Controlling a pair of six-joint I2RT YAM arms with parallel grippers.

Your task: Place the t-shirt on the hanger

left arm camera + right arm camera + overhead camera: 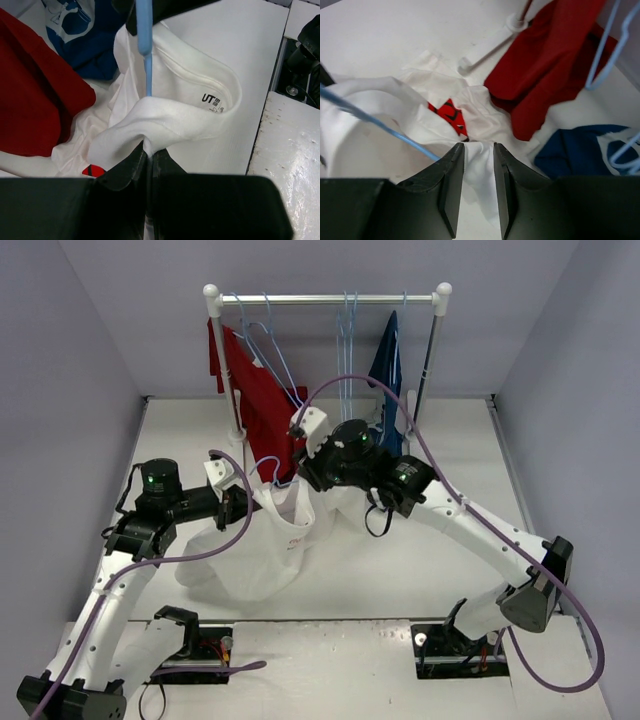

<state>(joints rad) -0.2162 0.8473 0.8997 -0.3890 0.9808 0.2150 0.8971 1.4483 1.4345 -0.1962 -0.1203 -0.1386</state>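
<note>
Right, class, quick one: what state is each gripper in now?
Left gripper: closed, holding the t-shirt by its collar.
Right gripper: slightly open at a fold of the t-shirt.

Left arm (110,590) rises from lower left of the top view, elbow bent, wrist toward centre. I read the left gripper (148,150) clamped tight on the t-shirt (165,117). Right arm (480,525) arcs in from lower right. Right gripper (479,150) fingers sit narrowly apart, no cloth pinched between.
</note>
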